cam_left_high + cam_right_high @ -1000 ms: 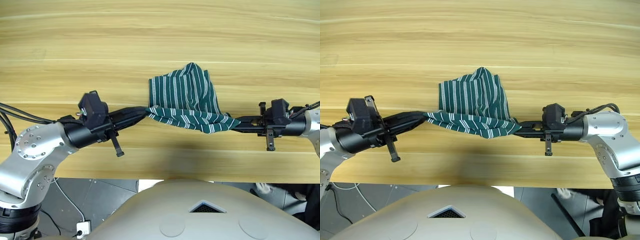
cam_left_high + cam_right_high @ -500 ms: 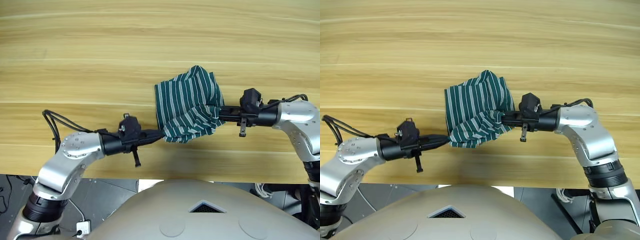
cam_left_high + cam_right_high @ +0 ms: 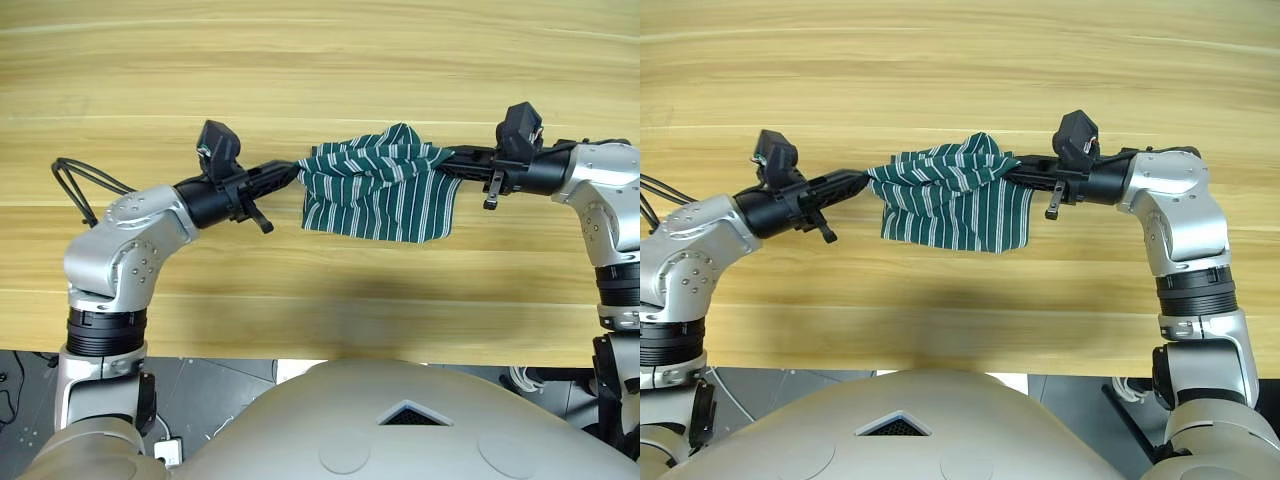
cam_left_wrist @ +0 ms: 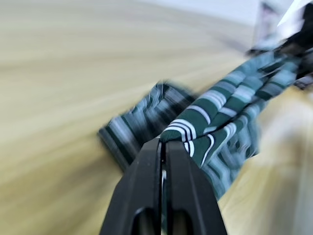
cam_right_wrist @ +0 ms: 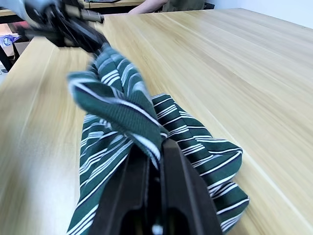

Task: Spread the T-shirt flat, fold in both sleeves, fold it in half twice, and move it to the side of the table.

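Note:
The green T-shirt (image 3: pixel 375 193) with white stripes hangs bunched in the air above the wooden table (image 3: pixel 300 70), stretched between both arms. My left gripper (image 3: pixel 296 176) is shut on its left edge, and the cloth (image 4: pixel 215 117) runs out from between the closed fingers (image 4: pixel 146 166). My right gripper (image 3: pixel 447 157) is shut on the right edge, where the fabric (image 5: pixel 122 107) is pinched between the fingers (image 5: pixel 176 171). The lower part of the shirt drapes down toward the table, folded over on itself.
The wooden table stretches wide to the far side and to both sides of the shirt. Its near edge (image 3: pixel 300 355) runs just in front of the arms. The left arm's cable (image 3: pixel 75 185) loops out at the left.
Both grippers have carried the shirt away from the near edge, and they have spread apart, so the cloth now hangs stretched between them instead of bunched.

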